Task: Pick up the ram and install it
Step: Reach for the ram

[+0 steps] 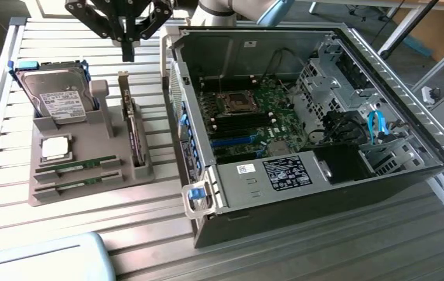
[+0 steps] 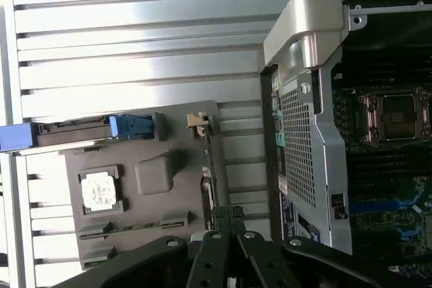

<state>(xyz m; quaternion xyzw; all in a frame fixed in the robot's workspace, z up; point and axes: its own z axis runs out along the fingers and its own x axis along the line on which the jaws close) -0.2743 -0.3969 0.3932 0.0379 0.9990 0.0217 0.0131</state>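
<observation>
On the exterior view's left, the ram (image 1: 76, 168) sits slotted in the grey holder (image 1: 89, 198), untouched. The gripper (image 1: 128, 54) hangs above, well apart, clenched and empty, nearer the expansion card (image 1: 132, 137). The pick seems not yet begun. Grasping calls for parted fingers aligned along the stick. The open case (image 1: 300, 187) stands rightward.

A slatted metal table (image 1: 152, 216) carries an open desktop computer case (image 1: 324, 213), which lies on its side with the interior facing up. Just beside the case, on the exterior view's left, sits a grey moulded parts holder (image 1: 89, 146). Farther from the case, at the table's edge, rests a pale blue-grey rounded object (image 1: 42, 260).
</observation>
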